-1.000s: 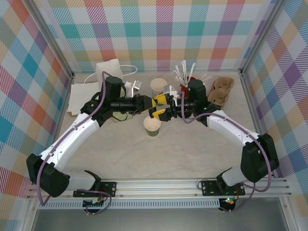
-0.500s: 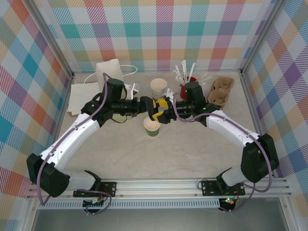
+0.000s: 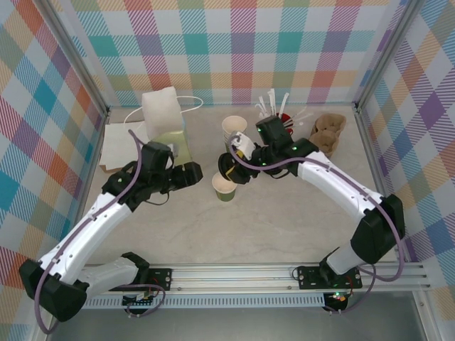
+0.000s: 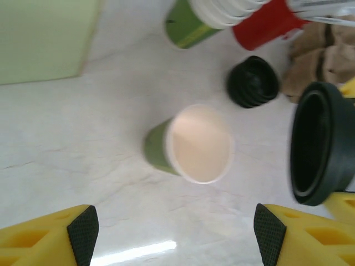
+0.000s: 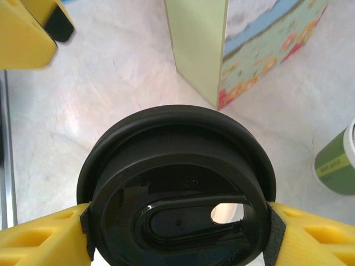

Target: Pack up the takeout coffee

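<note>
The cup (image 3: 225, 186) stands upright and uncovered on the table (image 3: 284, 220), near its centre, with the mouth exposed to receive a cover. The right gripper (image 3: 231, 168) is clamped across the rim of the black lid (image 5: 177, 188), one finger on each side. It holds the lid on edge just beside and above the cup. The lid probably has to be levelled over the mouth and pressed down before packing. The left gripper (image 3: 190, 175) sits to the left of the cup with its fingers spread and nothing between them, which leaves the approach clear. The bag (image 3: 165, 121) stands upright behind it, probably the destination for the capped cup.
</note>
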